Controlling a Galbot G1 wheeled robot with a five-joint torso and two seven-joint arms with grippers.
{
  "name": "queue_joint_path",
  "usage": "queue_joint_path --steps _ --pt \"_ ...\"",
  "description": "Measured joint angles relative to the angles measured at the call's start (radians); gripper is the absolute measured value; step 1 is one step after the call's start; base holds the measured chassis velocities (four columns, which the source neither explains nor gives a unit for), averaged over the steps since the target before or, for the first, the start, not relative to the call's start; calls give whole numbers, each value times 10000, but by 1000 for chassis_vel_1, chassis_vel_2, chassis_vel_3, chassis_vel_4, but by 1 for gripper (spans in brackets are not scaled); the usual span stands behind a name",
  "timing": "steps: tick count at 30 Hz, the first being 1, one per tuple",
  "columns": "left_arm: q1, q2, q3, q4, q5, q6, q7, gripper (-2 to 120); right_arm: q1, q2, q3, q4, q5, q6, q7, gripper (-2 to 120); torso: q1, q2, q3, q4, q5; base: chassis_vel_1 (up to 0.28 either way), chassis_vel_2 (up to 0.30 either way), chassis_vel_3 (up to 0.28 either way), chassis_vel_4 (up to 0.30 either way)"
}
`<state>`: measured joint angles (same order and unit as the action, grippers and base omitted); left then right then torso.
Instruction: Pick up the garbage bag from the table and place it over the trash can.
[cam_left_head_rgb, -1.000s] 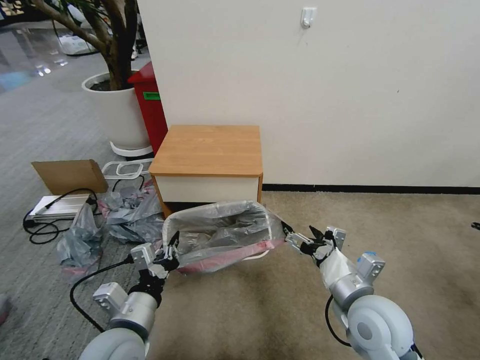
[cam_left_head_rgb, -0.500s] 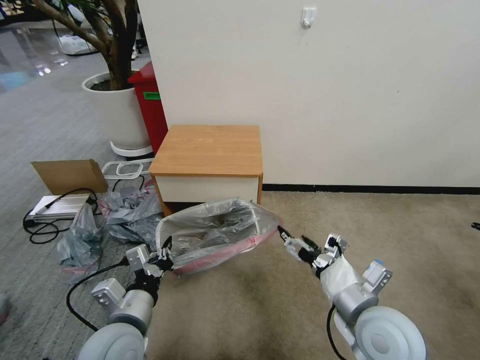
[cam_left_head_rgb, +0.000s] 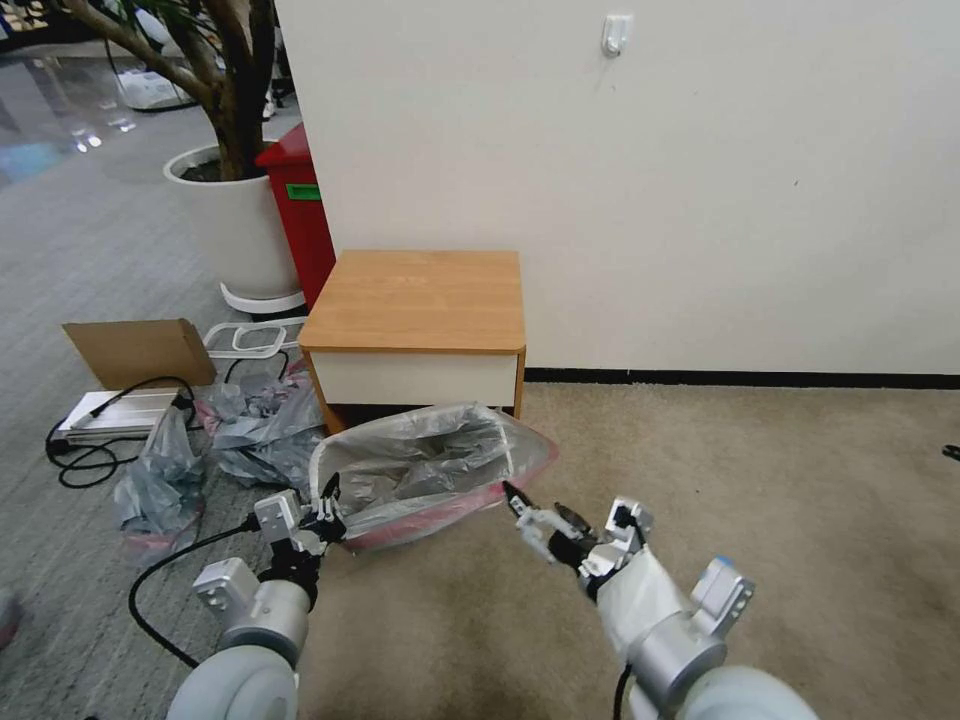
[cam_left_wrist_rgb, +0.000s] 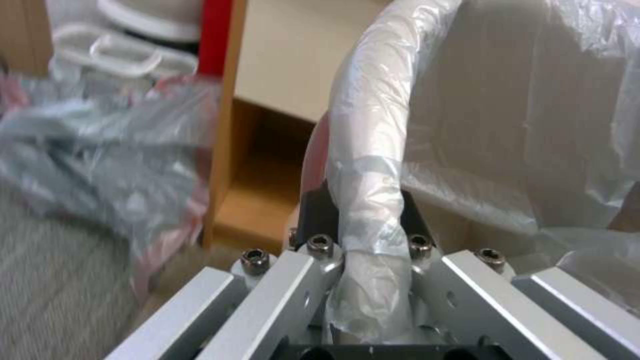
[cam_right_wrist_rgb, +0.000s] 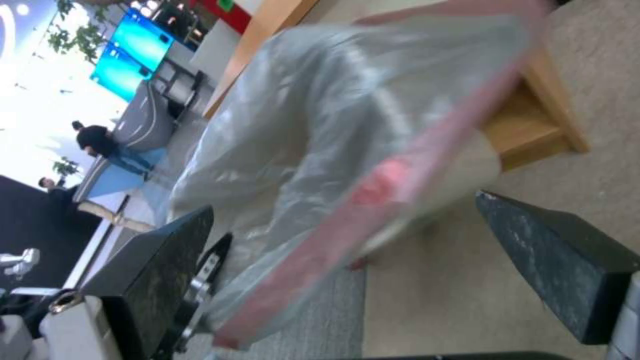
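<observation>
The garbage bag (cam_left_head_rgb: 430, 465), grey and translucent with a pink-red band, is draped over the trash can (cam_left_head_rgb: 318, 470) on the carpet in front of the table (cam_left_head_rgb: 415, 300). My left gripper (cam_left_head_rgb: 325, 508) is at the can's near left corner, shut on the bag where it wraps the rolled rim (cam_left_wrist_rgb: 370, 150). My right gripper (cam_left_head_rgb: 535, 505) hovers open just off the bag's near right side, touching nothing. In the right wrist view its fingers (cam_right_wrist_rgb: 153, 270) stand wide apart before the pink band (cam_right_wrist_rgb: 380, 190). The table top is bare.
A pile of dull grey bags (cam_left_head_rgb: 250, 415) lies left of the table, beside a cardboard piece (cam_left_head_rgb: 140, 350) and a white box with a black cable (cam_left_head_rgb: 110, 412). A white plant pot (cam_left_head_rgb: 235, 225) and a red bin (cam_left_head_rgb: 300, 215) stand behind. Open carpet (cam_left_head_rgb: 760, 460) spreads right.
My right gripper has let go of the bag's right edge and drawn back and leftward. The bag's right side has slackened over the can. The left gripper has shifted slightly back.
</observation>
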<state>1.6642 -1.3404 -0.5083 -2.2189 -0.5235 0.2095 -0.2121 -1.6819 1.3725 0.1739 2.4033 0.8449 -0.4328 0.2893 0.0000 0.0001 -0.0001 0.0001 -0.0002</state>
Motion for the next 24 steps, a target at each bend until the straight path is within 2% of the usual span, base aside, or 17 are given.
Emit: queue_joint_path --steps 6,16,24 --pt "99 116 62 -31 705 -410 309 4 355 26 -76 -655 -389 122 150 100 -1 0 1 0 2 0 0 0 0" --pt "140 86 44 -41 729 -490 324 4 686 250 843 -901 230 252 153 99 0 0 1 0 2 0 0 0 0" --pt "135 -1 10 -116 513 -491 296 4 827 838 1314 -1394 661 485 130 99 0 -1 1 0 2 0 0 0 0"
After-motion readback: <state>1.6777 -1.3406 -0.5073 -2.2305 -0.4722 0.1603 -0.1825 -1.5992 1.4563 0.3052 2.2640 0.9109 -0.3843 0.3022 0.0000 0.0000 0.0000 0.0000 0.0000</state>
